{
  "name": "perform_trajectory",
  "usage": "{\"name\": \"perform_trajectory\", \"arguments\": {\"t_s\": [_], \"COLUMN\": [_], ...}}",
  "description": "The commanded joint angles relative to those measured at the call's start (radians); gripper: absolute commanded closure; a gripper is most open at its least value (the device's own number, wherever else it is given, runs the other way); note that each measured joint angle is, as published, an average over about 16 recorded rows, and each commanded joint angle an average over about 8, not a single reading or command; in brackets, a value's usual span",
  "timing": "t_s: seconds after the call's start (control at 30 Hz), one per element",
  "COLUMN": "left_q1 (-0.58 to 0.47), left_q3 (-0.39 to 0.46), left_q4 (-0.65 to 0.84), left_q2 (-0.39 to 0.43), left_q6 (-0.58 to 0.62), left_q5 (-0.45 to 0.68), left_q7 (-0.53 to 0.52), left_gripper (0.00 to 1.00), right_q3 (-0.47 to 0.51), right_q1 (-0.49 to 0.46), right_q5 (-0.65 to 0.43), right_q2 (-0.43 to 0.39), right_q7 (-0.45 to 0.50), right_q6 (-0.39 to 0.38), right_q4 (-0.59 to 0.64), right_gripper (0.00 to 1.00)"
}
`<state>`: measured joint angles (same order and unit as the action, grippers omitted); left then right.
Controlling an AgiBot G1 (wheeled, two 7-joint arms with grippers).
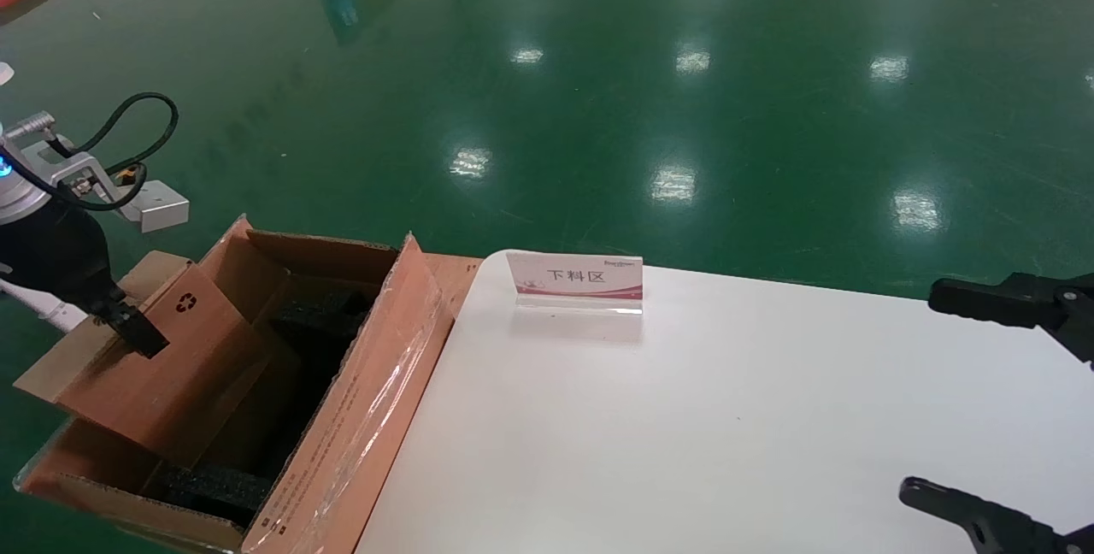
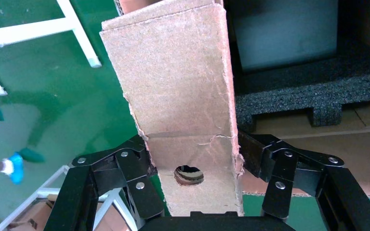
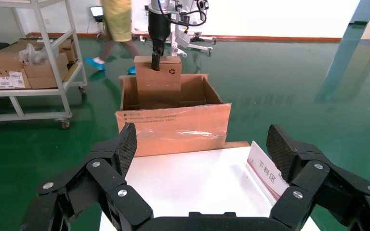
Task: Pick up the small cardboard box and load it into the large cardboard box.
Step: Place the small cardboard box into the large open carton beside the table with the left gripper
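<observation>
The left pincer (image 1: 141, 333) is clamped on the upper edge of the small cardboard box (image 1: 167, 357), a flat, slim brown carton with a black recycling symbol on its face and a round hole near the gripped end, its black fingers (image 2: 139, 185) pressing either side of the board. The slim box hangs tilted with its lower part down inside the large cardboard box (image 1: 359, 417), a big brown corrugated carton with long raised flaps, shiny clear tape along the flap nearest the surface, and black foam pads (image 1: 209, 486) lining its interior. That carton stands on the floor just beside the left end of the white, smooth surface (image 1: 726, 434), whose corner is rounded. On the surface, near its far edge, stands a small clear acrylic sign holder (image 1: 574, 279) with a white card printed in black characters. The right pincer (image 1: 983, 400) hovers over the right end of the surface, its black fingers spread wide and holding nothing. The room has a glossy green floor (image 1: 598, 109) reflecting ceiling lights; the right wrist view shows a white metal shelving trolley (image 3: 53, 62) stacked with cardboard cartons, and a person (image 3: 118, 29) in a yellow garment and blue shoe covers beyond the carton.
</observation>
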<state>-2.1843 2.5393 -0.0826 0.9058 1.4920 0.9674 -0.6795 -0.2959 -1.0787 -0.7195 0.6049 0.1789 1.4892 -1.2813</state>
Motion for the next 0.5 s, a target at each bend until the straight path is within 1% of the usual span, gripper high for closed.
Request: {"name": "perform_trajectory", "arguments": {"t_s": [0.03,0.5], "left_q1": [0.008,0.061], "left_q3": [0.0,0.005], "left_q4": [0.009,0.045], "left_q2": [0.005,0.03], "left_q6": [-0.001,-0.008], "left_q5": [0.0,0.007], "left_q7": [-0.003,-0.031], "left_gripper": [1.0,1.0], "right_q3": [0.0,-0.001], "right_q1": [0.0,0.0], "right_q5": [0.0,0.001], "right_q2": [0.0,0.0], "right_q7": [0.0,0.0], "right_q6": [0.0,0.0], "right_q4": [0.0,0.0], "right_gripper": [0.0,0.0]}}
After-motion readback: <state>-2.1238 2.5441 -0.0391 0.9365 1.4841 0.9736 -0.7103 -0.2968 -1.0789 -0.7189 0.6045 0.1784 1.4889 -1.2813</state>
